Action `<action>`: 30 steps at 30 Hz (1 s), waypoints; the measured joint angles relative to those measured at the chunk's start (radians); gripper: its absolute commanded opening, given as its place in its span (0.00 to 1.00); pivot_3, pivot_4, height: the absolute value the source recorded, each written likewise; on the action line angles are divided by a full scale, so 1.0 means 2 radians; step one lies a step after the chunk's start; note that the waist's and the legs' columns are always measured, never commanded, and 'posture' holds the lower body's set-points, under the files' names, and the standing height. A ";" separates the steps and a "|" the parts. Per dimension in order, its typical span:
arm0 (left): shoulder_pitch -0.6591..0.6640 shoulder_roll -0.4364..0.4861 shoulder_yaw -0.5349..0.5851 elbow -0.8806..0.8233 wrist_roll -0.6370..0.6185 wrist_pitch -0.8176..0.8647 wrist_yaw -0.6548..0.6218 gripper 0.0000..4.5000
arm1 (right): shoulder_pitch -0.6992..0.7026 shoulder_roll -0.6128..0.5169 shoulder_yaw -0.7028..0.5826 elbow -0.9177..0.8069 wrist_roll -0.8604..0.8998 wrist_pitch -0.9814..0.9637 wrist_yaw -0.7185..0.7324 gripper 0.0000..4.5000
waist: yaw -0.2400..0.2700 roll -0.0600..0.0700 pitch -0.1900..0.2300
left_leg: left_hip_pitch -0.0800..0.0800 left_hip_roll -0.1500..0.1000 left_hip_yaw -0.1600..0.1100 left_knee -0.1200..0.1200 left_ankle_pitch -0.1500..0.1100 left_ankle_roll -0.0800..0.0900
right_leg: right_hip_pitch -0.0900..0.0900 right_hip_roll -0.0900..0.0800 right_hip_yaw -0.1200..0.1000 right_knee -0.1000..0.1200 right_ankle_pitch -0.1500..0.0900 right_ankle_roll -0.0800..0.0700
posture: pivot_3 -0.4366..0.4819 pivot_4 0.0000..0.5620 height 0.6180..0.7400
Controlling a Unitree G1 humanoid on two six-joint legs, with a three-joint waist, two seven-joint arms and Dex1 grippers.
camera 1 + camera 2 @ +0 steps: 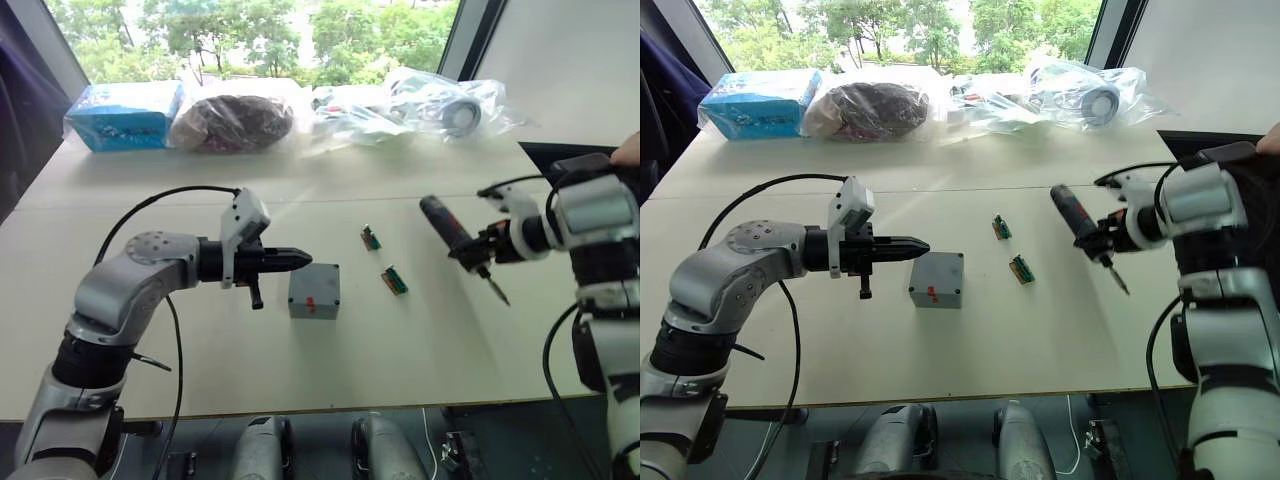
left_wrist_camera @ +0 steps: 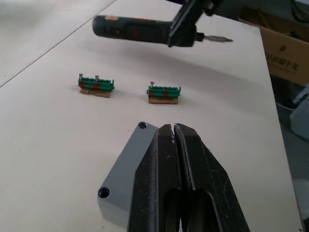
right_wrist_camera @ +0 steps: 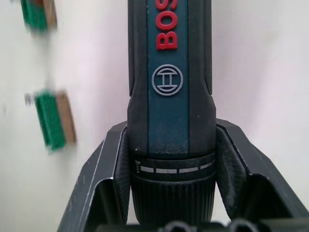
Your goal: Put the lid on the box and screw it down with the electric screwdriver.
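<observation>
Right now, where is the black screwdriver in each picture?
Left eye view: electric screwdriver right of centre, held off the table.
Right eye view: same spot.
Left wrist view: across the top.
Right wrist view: upright in the middle.
Shared landmark: two green parts beside it.

Both head cameras look forward and down over the table [image 1: 420, 350] towards its far edge; the left wrist camera sits low over the lid [image 2: 120, 169], apparently; the right wrist camera hugs the electric screwdriver [image 3: 170, 96]
</observation>
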 measured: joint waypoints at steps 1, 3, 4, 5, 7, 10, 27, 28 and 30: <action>0.001 0.000 0.000 0.000 0.000 0.000 0.000 0.00 | 0.025 0.000 -0.013 -0.030 0.017 0.002 -0.015 0.40 | 0.000 0.000 0.000 | 0.000 0.000 0.000 0.000 0.000 0.000 | 0.000 0.000 0.000 0.000 0.000 0.000 | 0.48 0.27 1.00; 0.002 0.000 -0.002 0.001 0.000 0.000 -0.001 0.00 | 0.048 -0.002 -0.027 -0.062 0.044 0.003 -0.038 0.40 | 0.000 0.000 0.000 | 0.000 0.000 0.000 0.000 0.000 0.000 | 0.000 0.000 0.000 0.000 0.000 0.000 | 0.48 0.27 1.00; 0.002 -0.001 -0.003 0.002 0.000 0.000 -0.001 0.00 | 0.060 -0.005 -0.036 -0.082 0.065 0.003 -0.054 0.40 | 0.000 0.000 0.000 | 0.000 0.000 0.000 0.000 0.000 0.000 | 0.000 0.000 0.000 0.000 0.000 0.000 | 0.48 0.27 1.00; 0.002 -0.001 -0.004 0.002 0.000 0.000 -0.001 0.00 | 0.064 -0.006 -0.040 -0.091 0.076 0.003 -0.064 0.40 | -0.001 0.000 0.000 | 0.000 0.000 0.000 0.000 0.000 0.000 | 0.000 0.000 0.000 0.000 0.000 0.000 | 0.48 0.27 1.00; 0.001 -0.001 -0.009 0.005 0.000 -0.001 -0.003 0.00 | 0.077 -0.010 -0.045 -0.111 0.108 0.003 -0.094 0.40 | -0.001 0.000 0.000 | 0.000 0.000 0.000 0.000 0.000 0.000 | 0.000 0.000 0.000 0.000 0.000 0.000 | 0.48 0.27 1.00; 0.001 -0.002 -0.013 0.010 0.001 -0.006 -0.003 0.00 | 0.090 -0.016 -0.045 -0.120 0.140 0.003 -0.129 0.66 | 0.000 0.000 0.000 | 0.000 0.000 0.000 0.000 0.000 0.000 | 0.000 0.000 0.000 0.000 0.000 0.000 | 0.48 0.27 1.00; 0.000 -0.019 -0.015 0.011 0.002 -0.014 0.012 0.00 | -0.028 -0.078 0.119 -0.035 0.241 0.003 -0.146 0.98 | -0.001 -0.001 0.000 | 0.000 0.000 -0.002 0.001 -0.001 0.001 | 0.000 0.000 0.000 -0.001 0.000 0.000 | 0.48 0.27 1.00; 0.002 -0.020 -0.015 0.010 0.001 -0.015 0.015 0.00 | -0.037 -0.079 0.137 -0.033 0.240 0.002 -0.138 0.98 | -0.001 -0.001 0.000 | 0.000 0.000 -0.001 0.001 -0.001 0.001 | 0.000 0.000 0.000 -0.001 0.000 0.000 | 0.48 0.27 1.00; 0.006 -0.021 -0.015 0.007 0.001 -0.016 0.020 0.00 | -0.047 -0.080 0.163 -0.031 0.236 -0.001 -0.126 0.98 | 0.000 -0.001 0.000 | 0.000 0.000 -0.002 0.001 -0.001 0.001 | 0.000 0.000 0.000 -0.001 0.000 0.000 | 0.48 0.27 1.00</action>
